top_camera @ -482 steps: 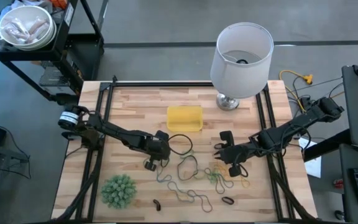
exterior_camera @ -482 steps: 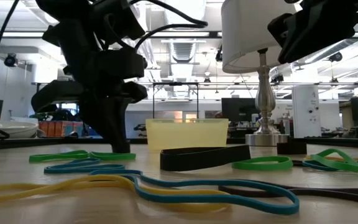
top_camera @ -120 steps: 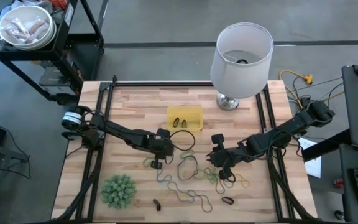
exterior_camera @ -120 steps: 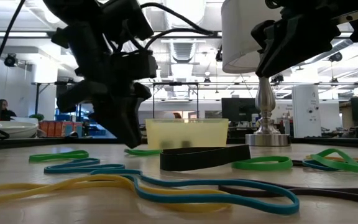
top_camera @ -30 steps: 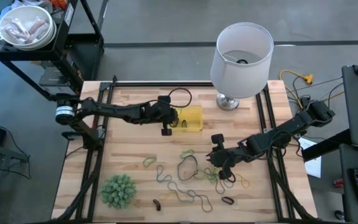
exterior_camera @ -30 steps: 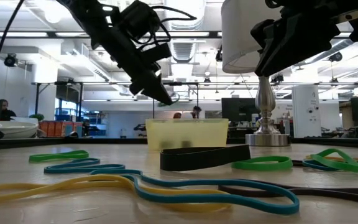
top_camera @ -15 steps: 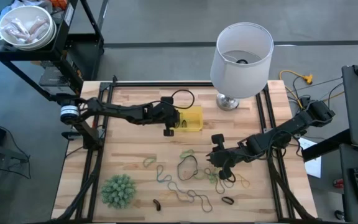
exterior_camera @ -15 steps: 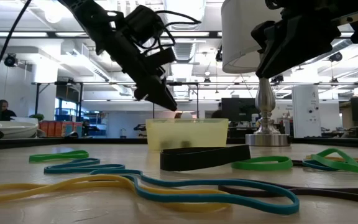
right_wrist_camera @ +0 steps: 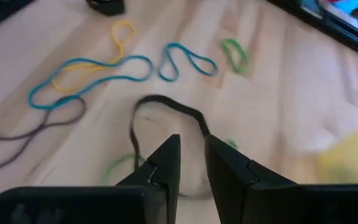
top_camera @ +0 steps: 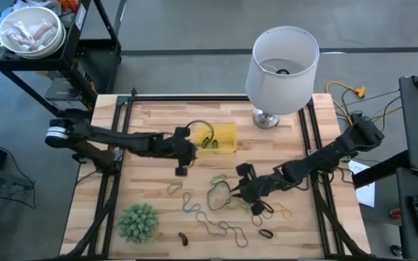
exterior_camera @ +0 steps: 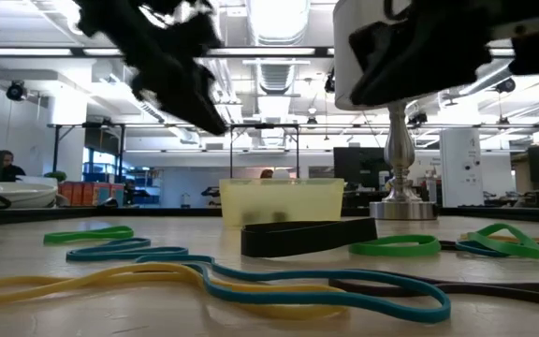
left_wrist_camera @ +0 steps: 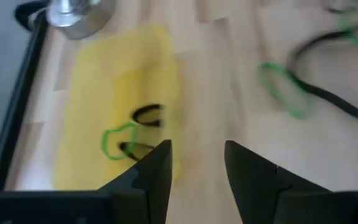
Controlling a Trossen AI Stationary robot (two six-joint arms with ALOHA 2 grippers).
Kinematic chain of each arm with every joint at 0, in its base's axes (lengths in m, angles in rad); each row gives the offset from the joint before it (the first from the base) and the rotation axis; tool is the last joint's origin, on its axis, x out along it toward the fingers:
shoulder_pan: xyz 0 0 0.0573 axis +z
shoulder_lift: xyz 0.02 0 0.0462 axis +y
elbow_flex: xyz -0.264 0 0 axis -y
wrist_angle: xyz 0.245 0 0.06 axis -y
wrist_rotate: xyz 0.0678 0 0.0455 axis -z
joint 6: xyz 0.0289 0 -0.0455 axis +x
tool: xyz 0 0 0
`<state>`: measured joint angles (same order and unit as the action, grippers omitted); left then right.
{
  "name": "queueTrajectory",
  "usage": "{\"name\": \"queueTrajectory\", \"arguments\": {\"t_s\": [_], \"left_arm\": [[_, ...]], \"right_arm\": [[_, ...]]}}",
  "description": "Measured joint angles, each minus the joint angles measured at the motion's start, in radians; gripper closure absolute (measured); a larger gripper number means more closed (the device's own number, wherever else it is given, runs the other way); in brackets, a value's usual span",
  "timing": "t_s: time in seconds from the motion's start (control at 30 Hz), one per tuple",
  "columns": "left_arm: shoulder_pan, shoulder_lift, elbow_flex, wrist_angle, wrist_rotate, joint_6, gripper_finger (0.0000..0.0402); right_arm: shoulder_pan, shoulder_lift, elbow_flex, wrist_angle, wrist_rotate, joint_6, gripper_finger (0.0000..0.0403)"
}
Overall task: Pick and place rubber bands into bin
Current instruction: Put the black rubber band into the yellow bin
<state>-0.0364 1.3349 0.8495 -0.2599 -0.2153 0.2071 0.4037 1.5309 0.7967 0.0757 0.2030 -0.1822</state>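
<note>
We see bin (top_camera: pixel 216 138) far-centre, some bands inside | loose bands (top_camera: pixel 223 210) scattered near-centre | left gripper (top_camera: pixel 182 161) released, empty, just left of bin | right gripper (top_camera: pixel 239 186) part-parted, empty, over a black loop | bands light, floppy, likely springy: pinch one strand.
</note>
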Motion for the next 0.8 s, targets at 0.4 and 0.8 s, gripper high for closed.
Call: {"name": "queueTrajectory", "arguments": {"t_s": [0.4, 0.8], "left_arm": [[-0.149, -0.231, -0.152, 0.010, -0.001, -0.098, 0.0269], [-0.152, -0.306, -0.211, 0.083, -0.008, -0.099, 0.0269]], "right_arm": [[-0.122, 0.263, 0.146, -0.008, 0.000, -0.044, 0.0327], [-0.184, 0.387, 0.277, -0.233, -0.079, 0.022, 0.0307]]}}
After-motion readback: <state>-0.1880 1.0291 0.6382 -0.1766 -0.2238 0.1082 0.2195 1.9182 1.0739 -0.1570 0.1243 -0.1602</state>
